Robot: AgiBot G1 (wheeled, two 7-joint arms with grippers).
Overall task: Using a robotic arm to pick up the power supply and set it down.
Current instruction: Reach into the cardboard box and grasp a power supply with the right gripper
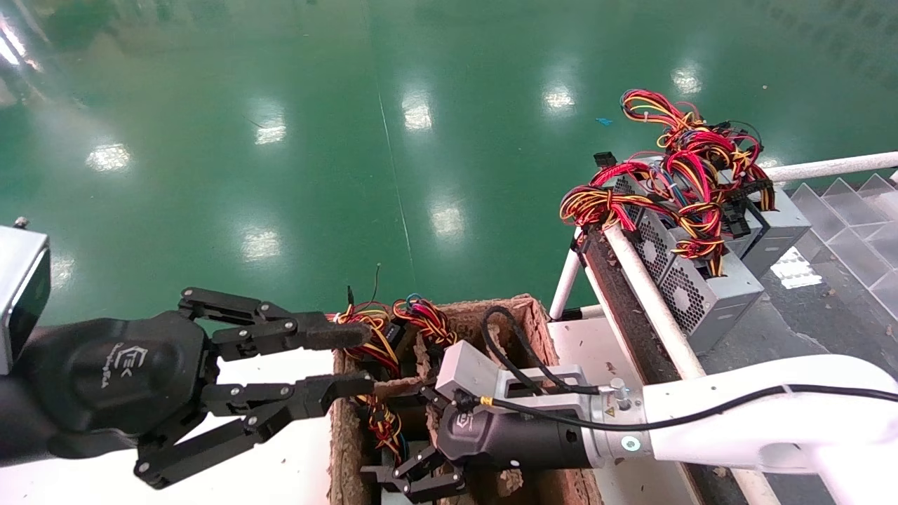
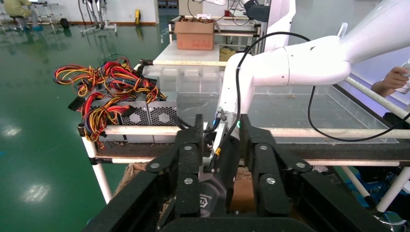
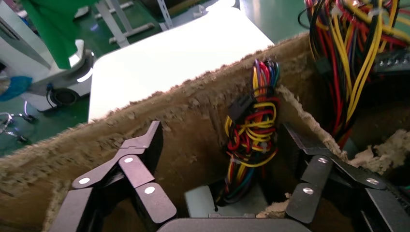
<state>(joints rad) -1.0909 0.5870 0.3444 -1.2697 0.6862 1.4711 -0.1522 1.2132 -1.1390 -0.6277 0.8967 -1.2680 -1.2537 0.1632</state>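
Observation:
My right robotic arm (image 1: 736,414) reaches down into a brown pulp box (image 1: 340,435). Its gripper (image 1: 419,478) is open inside a compartment. In the right wrist view the open right gripper (image 3: 222,145) straddles a grey power supply (image 3: 205,203) at the compartment's bottom, its red-yellow wire bundle (image 3: 251,133) standing up between the fingers without touching them. My left gripper (image 1: 351,360) hovers nearly closed at the box's left rim, holding nothing. In the left wrist view the left gripper (image 2: 221,130) frames the right arm's wrist.
Several more power supplies (image 1: 701,280) with tangled wires (image 1: 673,168) stand on a white-tube rack (image 1: 649,294) at the right. Another wire bundle (image 1: 421,315) fills the box's far compartment. Clear plastic bins (image 1: 852,210) lie on the rack. Green floor lies ahead.

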